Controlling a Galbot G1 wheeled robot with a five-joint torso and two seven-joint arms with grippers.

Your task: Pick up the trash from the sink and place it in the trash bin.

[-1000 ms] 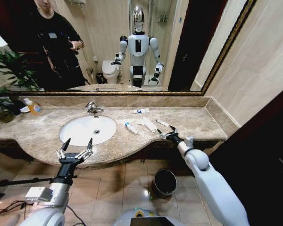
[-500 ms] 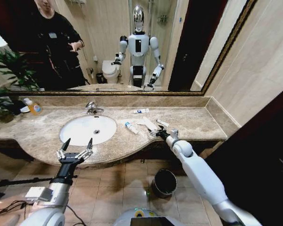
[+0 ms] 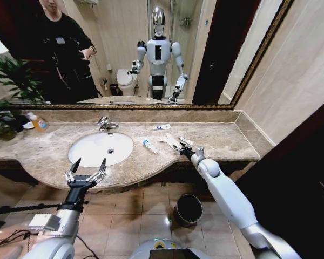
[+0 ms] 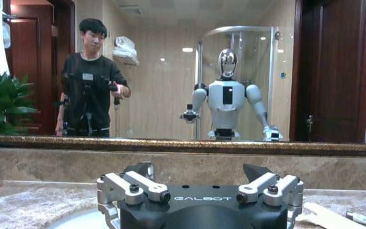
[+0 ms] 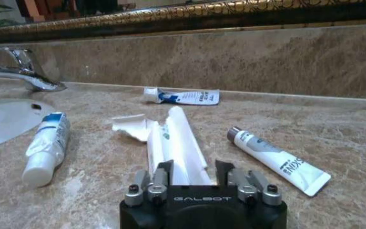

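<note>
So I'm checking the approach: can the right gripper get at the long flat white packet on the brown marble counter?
Probably yes. The right gripper is closing right at the near end of the long flat white packet, with bare brown marble counter either side; the small white tubes lie apart from it.

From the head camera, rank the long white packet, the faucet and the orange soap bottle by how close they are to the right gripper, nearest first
1. Long white packet, right at the right gripper.
2. Faucet, behind the sink.
3. Orange soap bottle, far left on the counter.

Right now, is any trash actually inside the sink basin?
No. The sink basin is bare; the tubes and long white packet lie on the counter beside it, by the right gripper.
</note>
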